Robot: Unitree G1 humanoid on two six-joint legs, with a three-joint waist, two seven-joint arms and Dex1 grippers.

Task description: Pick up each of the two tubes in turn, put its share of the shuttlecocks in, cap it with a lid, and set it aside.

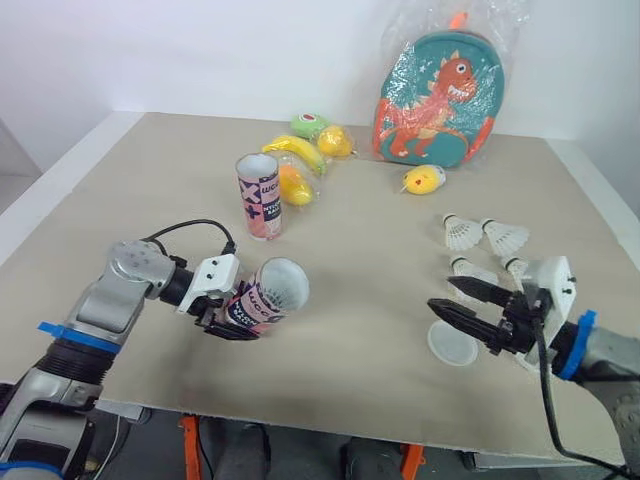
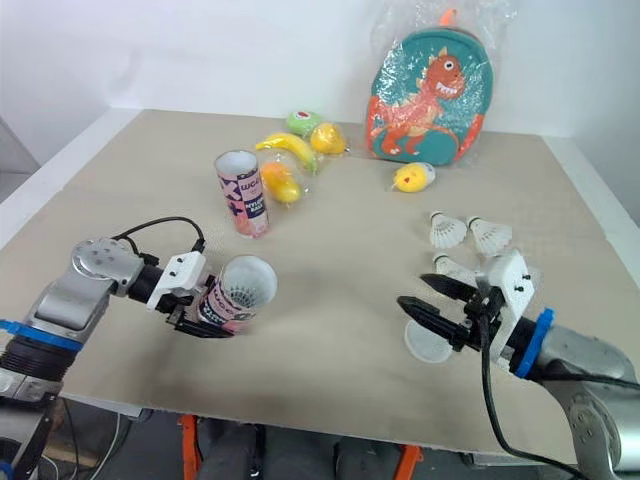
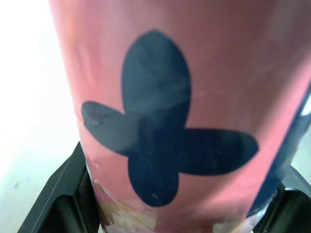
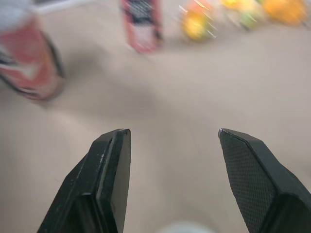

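My left gripper (image 1: 230, 305) is shut on a pink printed tube (image 1: 265, 293), held tilted just above the table with its open mouth toward the right. In the left wrist view that tube (image 3: 170, 121) sits between the black fingers (image 3: 53, 204). A second tube (image 1: 259, 195) stands upright further back. Several white shuttlecocks (image 1: 462, 233) lie at the right. My right gripper (image 1: 441, 294) is open and empty, low over the table, just above a clear round lid (image 1: 452, 343). In the right wrist view the gripper (image 4: 172, 133) faces bare table.
A dinosaur backpack (image 1: 435, 90) in plastic leans at the back. Toy fruit, including a banana (image 1: 295, 150) and a yellow piece (image 1: 423, 180), lies behind the upright tube. The table's front edge (image 1: 330, 420) runs close under both grippers.
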